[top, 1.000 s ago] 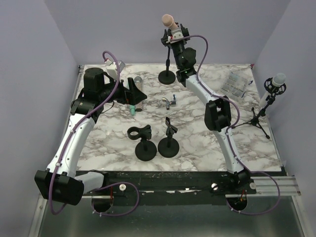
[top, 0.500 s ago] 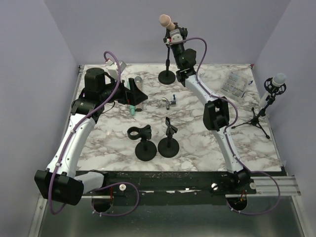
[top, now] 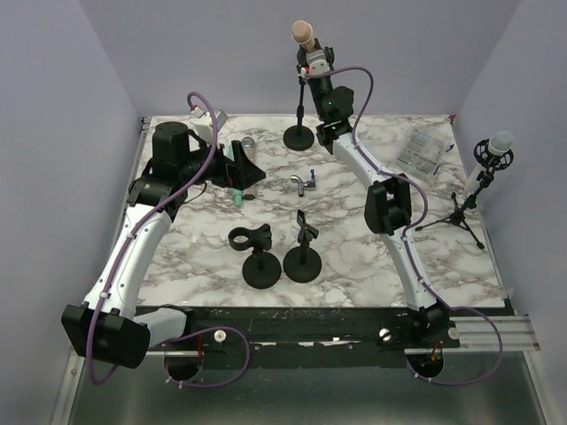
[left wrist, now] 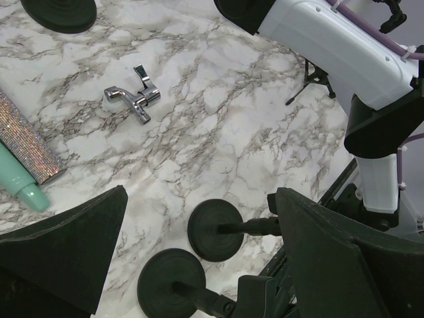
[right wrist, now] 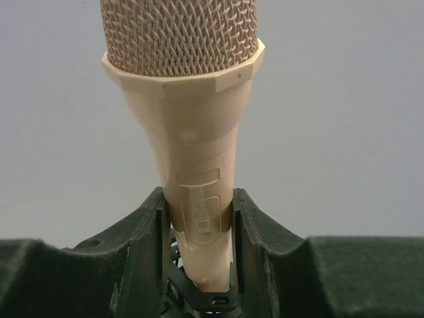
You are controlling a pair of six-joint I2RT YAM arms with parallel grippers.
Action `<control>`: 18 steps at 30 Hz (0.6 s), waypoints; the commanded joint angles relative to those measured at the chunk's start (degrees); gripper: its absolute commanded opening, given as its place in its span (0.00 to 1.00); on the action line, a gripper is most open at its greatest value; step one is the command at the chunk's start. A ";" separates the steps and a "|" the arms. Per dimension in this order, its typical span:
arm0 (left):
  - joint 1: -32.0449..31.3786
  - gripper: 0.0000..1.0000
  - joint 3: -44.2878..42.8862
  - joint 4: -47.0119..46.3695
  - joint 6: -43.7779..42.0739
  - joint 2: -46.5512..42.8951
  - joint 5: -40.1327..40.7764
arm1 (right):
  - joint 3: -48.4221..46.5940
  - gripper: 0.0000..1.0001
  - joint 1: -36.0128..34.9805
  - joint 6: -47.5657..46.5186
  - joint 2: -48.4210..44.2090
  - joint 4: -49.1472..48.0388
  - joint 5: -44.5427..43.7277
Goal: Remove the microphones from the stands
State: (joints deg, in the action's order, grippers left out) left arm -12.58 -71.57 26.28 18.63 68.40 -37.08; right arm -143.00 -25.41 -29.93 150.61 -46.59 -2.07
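A beige microphone (top: 303, 35) stands upright atop a black round-based stand (top: 299, 136) at the far edge of the marble table (top: 372, 266), with the right gripper (top: 313, 64) reaching up to it. Only the right wrist view shows the hold: 2 dark fingers (right wrist: 149, 225) press against opposite sides of the slim handle below the mesh head, closed onto it. There the handle's lower end meets a dark clip (right wrist: 199, 303) at the frame's bottom edge; how deep it sits cannot be told, and the mesh top is cropped. From above, the clip is mostly hidden behind the gripper. The left gripper (left wrist: 202, 255) hangs high over the table's left half, jaws spread wide and holding nothing. Its camera picks out what the overhead view leaves small: a chrome fitting (left wrist: 132, 96), a glittery cylinder (left wrist: 26, 142) and a teal tube (left wrist: 23, 182) lying side by side, both cut off at the left edge. The overhead view also shows 2 short stands (top: 257, 257) near the table's middle, a clear packet (top: 423, 152), and a tripod stand (top: 469, 204) holding a white microphone (top: 500, 142) just beyond the right edge.
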 commanded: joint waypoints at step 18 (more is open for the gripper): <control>-0.42 0.98 0.29 0.34 -2.19 -2.10 4.56 | 3.94 0.01 -5.21 9.04 -15.75 4.53 -10.40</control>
State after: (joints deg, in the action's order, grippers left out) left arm -12.78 -71.55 26.28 17.76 68.34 -34.57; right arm -142.61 -29.19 -26.79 143.87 -43.40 -6.72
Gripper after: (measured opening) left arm 0.978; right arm 0.400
